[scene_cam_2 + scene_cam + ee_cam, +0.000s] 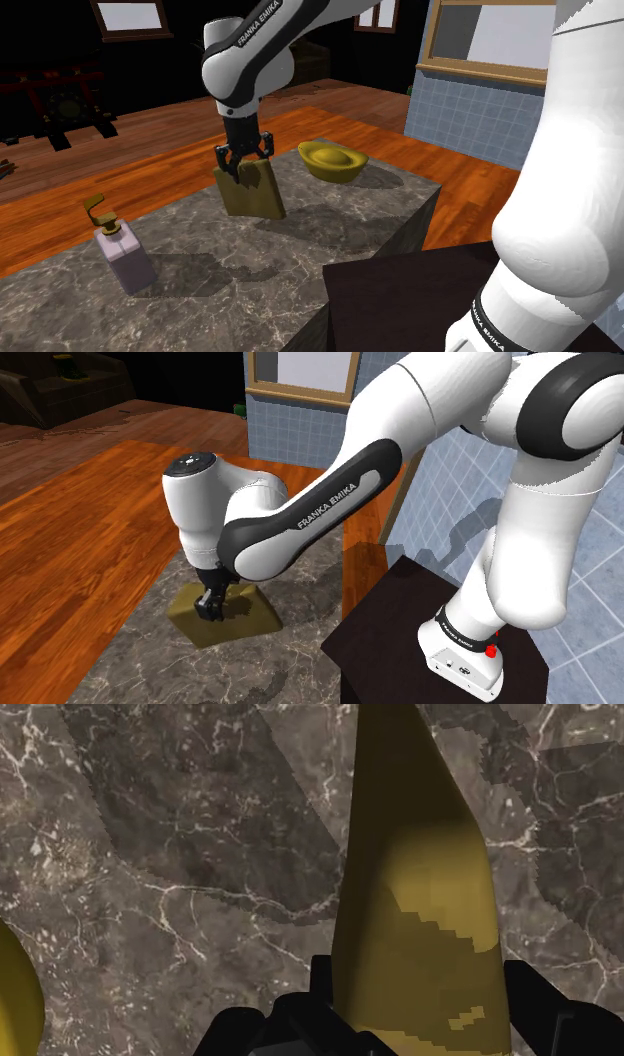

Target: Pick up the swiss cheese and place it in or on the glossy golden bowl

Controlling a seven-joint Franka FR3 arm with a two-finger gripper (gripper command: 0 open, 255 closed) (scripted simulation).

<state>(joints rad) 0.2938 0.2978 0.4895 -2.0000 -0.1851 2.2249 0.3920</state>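
Black two-finger gripper [243, 158], pointing straight down over a dark grey marble counter [200, 285] with pale veins. Clamped on the upper edge of a dull yellow-olive wedge of cheese [252, 192], one finger pressed to each flat side. Wedge hanging directly below the gripper and narrowing away from it in the wrist view; impossible to tell whether its lower edge touches the marble. To the second exterior view's right and a little farther back, a glossy golden boat-shaped bowl [333, 160] on the counter, apart from the cheese. Nearer, to that view's left, a pale lilac soap bottle [124, 255] with a gold pump. Beyond the counter, orange wooden floor [70, 552].
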